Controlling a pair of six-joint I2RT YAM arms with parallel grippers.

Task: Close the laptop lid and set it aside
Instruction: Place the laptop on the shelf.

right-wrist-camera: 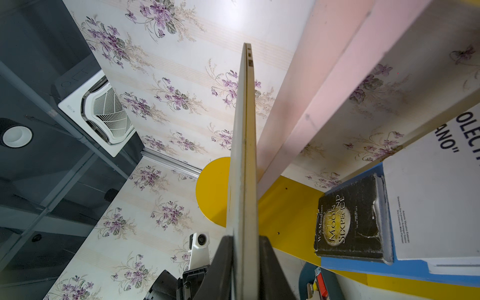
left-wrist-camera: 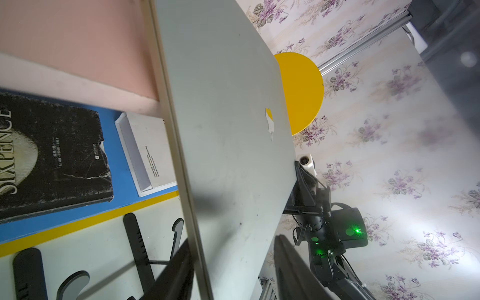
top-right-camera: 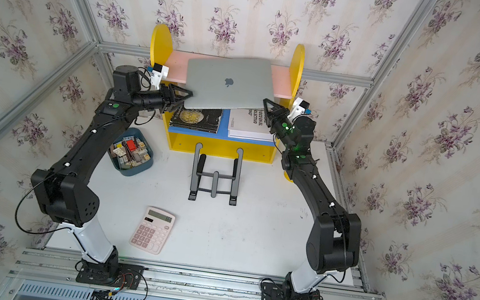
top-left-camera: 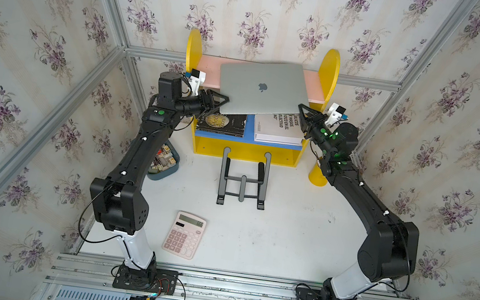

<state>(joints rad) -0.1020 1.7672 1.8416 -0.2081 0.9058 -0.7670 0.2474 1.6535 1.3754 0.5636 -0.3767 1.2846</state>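
The silver laptop [top-left-camera: 262,88] is closed, with the laptop lid [top-right-camera: 229,83] and its apple logo facing up. It hangs tilted in the air, its rear part over the pink top board of the shelf. My right gripper [top-left-camera: 303,108] is shut on its right front edge; in the right wrist view both fingers of that gripper [right-wrist-camera: 244,237] press the thin edge of the laptop [right-wrist-camera: 244,155]. My left gripper [top-left-camera: 218,102] straddles the left front corner. In the left wrist view one finger [left-wrist-camera: 179,262] lies against the laptop's [left-wrist-camera: 228,130] underside edge, and the other finger [left-wrist-camera: 288,259] stands apart above the lid.
A yellow shelf with a pink top board [top-left-camera: 208,72] stands at the back wall, holding a black book [top-left-camera: 223,122] and a white book [top-left-camera: 277,127]. A dark laptop stand [top-left-camera: 244,177] sits in front of it. A blue bin [top-right-camera: 131,154] and a pink calculator [top-left-camera: 184,234] lie on the left.
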